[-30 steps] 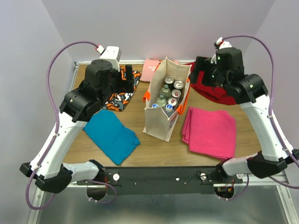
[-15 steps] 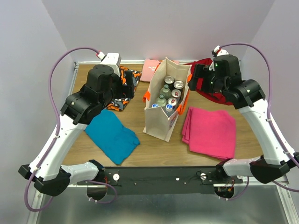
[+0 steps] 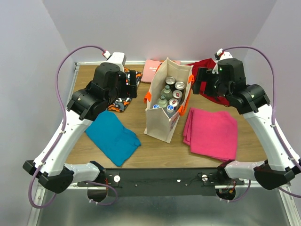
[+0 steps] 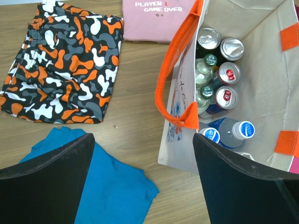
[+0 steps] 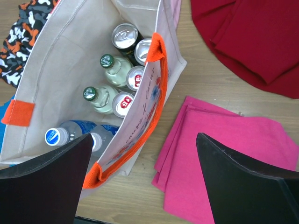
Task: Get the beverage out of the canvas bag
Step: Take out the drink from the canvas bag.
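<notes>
The left gripper [image 4: 142, 140] and the right gripper [image 5: 144, 137] are held spread wide and empty, and the canvas bag [image 4: 264, 79], with the beverages [image 4: 227, 74] contained inside, is located below and between them.

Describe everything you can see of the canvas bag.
The canvas bag is a boxy beige tote of stiff-looking cloth, with short orange handles and a small flowery print on one long side. It stands upright and open on the wooden table, between a teal cloth and a pink cloth. Inside stand cans, green-capped bottles and blue-capped bottles.
</notes>
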`<state>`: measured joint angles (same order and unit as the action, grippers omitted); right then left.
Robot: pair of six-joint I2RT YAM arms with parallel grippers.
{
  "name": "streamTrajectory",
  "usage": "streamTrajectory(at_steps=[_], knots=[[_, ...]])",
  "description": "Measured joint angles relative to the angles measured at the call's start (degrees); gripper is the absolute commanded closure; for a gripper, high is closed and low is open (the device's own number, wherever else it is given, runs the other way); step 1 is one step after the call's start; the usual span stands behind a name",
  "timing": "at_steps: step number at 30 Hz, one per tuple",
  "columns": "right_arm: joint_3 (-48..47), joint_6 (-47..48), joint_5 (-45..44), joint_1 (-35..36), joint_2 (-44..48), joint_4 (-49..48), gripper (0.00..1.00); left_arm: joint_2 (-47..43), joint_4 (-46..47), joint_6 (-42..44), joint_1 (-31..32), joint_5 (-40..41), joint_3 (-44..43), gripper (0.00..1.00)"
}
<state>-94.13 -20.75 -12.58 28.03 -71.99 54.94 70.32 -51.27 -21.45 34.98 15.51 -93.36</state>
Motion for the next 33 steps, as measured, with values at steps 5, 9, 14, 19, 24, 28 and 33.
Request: streamTrajectory(at_steps=[5,9,14,19,24,28,33], knots=[[-0.02,0.5,3.13,0.0,-1.01,0.02,0.0,-0.15,-0.37,0.48,0.0,-0.15,0.7,0.06],[0.0,0.96,4.94,0.0,-2.6,0.07,0.0,-1.11,-0.26,0.42,0.17,-1.44,3.89,0.07],[0.13,1.11,6.19,0.0,-3.21,0.17,0.0,-1.57,-0.26,0.07,1.88,-2.23,7.61,0.06],[0.13,1.42,7.28,0.0,-3.13,0.15,0.0,-2.32,-0.22,-0.37,2.56,-2.4,9.51,0.06],[-0.61,2.89,8.41,0.0,-3.45,0.87,0.0,-2.82,0.7,-0.74,3.48,-2.54,10.03,0.06],[-1.14,3.08,9.68,0.0,-4.07,1.31,0.0,-3.23,2.08,-1.25,4.15,-2.8,11.23,0.06],[1.77,2.56,10.6,0.0,-4.04,0.98,0.0,-2.43,3.61,-1.84,6.21,-3.06,11.32,0.06]])
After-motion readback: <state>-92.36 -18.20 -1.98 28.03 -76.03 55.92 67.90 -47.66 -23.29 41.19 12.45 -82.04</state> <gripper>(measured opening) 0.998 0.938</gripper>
